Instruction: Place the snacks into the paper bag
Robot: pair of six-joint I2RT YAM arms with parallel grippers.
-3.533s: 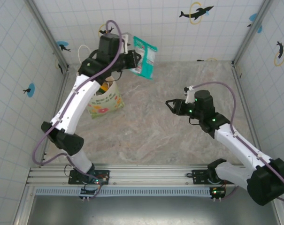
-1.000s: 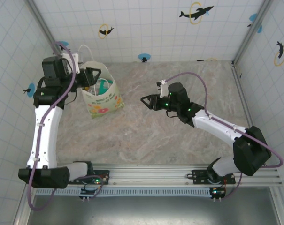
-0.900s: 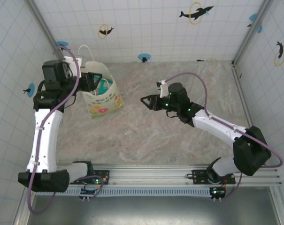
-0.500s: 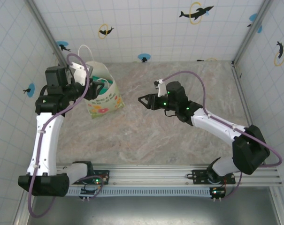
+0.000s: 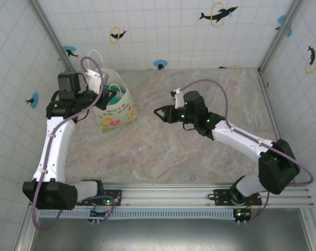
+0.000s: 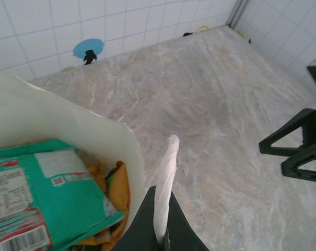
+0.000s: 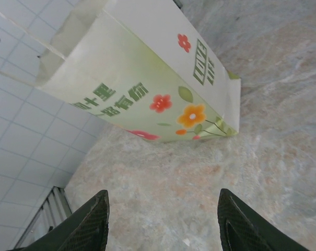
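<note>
The left gripper [image 6: 159, 238] is sitting fully closed, pinching the white loop handle [image 6: 167, 178] of the paper bag [image 5: 118, 112]. The strip is running up from between its dark fingers [image 6: 142, 230]. The paper bag is standing at the rear-left of the marble table [image 5: 199, 157], close to the left tiled wall [image 5: 22, 63], mouth facing up. Inside, a teal packet [image 6: 43, 193] is lying on top, with an orange packet [image 6: 118, 191] tucked beside it against the bag's wall. Any other snacks underneath are too hidden to count.

With packets already inside, loading is looking far along. The step in hand is likely steadying or straightening the bag by its handle.

The right gripper [image 5: 159, 112] is hovering over mid-table, well apart from the bag. Its jaws are standing partly apart, gripping nothing, and it is facing the flower-printed front.

Doing it well:
- Any pull on the handle should be gentle and straight up, because a sideways tug is risking tipping the light bag and spilling packets.
- The pinch should be sitting on the handle alone, not catching the bag's rim.
- The right gripper should be holding clear of the bag front unless bracing is needed.
- Letting go should be happening only with the bag resting square on the table.
</note>
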